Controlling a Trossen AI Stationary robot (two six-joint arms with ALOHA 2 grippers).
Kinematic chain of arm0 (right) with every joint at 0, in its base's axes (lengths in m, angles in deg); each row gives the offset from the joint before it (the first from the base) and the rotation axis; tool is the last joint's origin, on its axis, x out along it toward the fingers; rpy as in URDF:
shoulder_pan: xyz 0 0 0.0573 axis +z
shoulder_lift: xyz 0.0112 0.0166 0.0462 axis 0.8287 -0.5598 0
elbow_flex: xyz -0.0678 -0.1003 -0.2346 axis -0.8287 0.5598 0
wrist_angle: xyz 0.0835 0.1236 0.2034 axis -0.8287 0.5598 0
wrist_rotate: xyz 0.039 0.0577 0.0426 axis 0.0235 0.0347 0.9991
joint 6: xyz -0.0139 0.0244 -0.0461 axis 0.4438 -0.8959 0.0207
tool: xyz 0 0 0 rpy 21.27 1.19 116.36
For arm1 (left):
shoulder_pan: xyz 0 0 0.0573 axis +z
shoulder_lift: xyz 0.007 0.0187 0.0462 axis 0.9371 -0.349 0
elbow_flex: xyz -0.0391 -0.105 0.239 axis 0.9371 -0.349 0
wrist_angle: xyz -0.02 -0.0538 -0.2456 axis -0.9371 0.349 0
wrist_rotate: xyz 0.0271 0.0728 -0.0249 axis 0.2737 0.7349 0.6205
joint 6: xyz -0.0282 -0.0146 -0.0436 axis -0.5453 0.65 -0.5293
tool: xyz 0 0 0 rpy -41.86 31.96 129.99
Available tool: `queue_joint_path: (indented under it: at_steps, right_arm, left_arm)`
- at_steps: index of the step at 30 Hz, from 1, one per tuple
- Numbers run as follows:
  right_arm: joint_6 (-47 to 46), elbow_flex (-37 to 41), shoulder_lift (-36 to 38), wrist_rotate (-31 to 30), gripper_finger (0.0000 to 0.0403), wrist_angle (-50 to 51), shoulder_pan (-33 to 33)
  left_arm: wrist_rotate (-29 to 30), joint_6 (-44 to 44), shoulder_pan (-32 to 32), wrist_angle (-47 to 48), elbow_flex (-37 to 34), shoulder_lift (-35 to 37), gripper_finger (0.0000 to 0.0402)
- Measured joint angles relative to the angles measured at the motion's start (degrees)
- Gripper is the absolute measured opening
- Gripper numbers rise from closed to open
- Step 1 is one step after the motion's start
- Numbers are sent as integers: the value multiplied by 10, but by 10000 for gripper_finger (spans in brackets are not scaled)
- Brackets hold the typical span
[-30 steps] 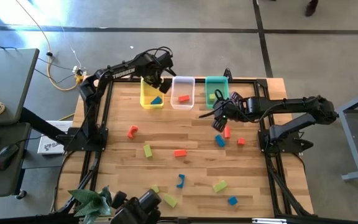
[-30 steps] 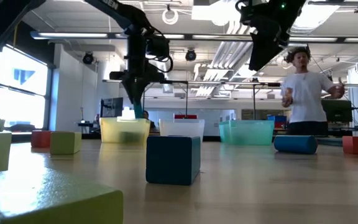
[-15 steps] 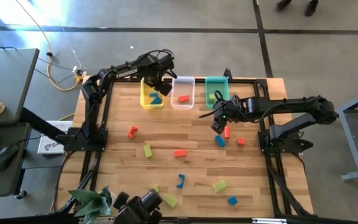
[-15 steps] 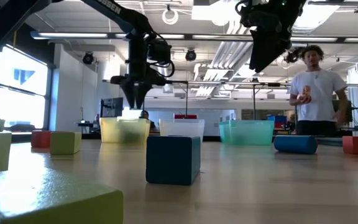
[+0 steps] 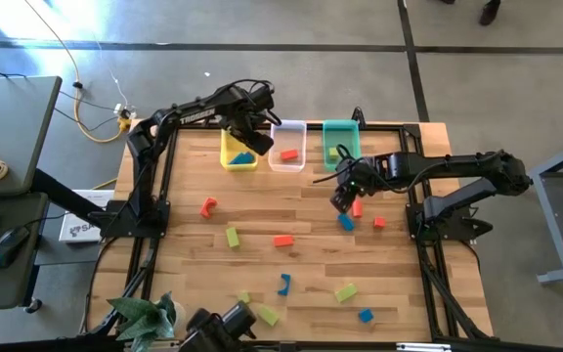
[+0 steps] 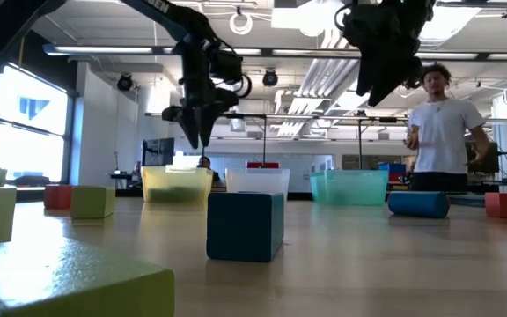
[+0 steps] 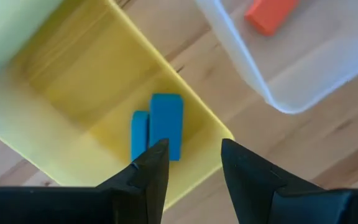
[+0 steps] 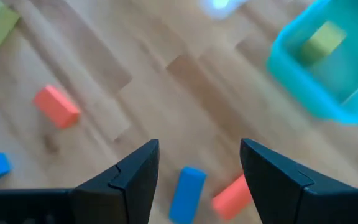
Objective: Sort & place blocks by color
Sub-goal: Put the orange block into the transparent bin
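Sorting mid-run: left claw [image 7: 190, 163] hangs over the yellow bin [image 7: 73, 81], fingers apart and empty, two blue blocks [image 7: 157, 127] lying inside. Clear bin [image 7: 303, 56] holds a red-orange block [image 7: 270, 14], teal bin [image 8: 319, 68] a yellow-green one [image 8: 323, 38]. Right claw [image 8: 194, 163] hovers spread above the tabletop [image 5: 311, 264], a blue bar [image 8: 186, 193] and a red-orange block [image 8: 232, 194] just below it. Next move, likely: drop straight down, square the fingers across one bar. Right arm reaches in from the side, wrist pitched down. More blocks [image 5: 282, 240] are scattered nearer the front.
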State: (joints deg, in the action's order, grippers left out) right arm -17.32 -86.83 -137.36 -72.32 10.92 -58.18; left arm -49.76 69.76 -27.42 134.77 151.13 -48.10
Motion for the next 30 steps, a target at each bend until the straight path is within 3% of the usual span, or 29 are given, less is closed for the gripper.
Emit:
queue_joint_path:
  at_steps: [7,18,23,30]
  right_arm:
    - [-92,0,0,60,213,56,5]
    - [-220,3,0,65,213,120,47]
    - [-311,38,0,81,213,160,60]
    - [-359,99,0,87,213,153,71]
  left_arm:
    - [2,8,-40,-17,0,39,134]
    - [4,18,-144,-23,0,74,133]
    - [-1,23,-196,-31,0,75,133]
    - [14,34,-243,-85,0,75,133]
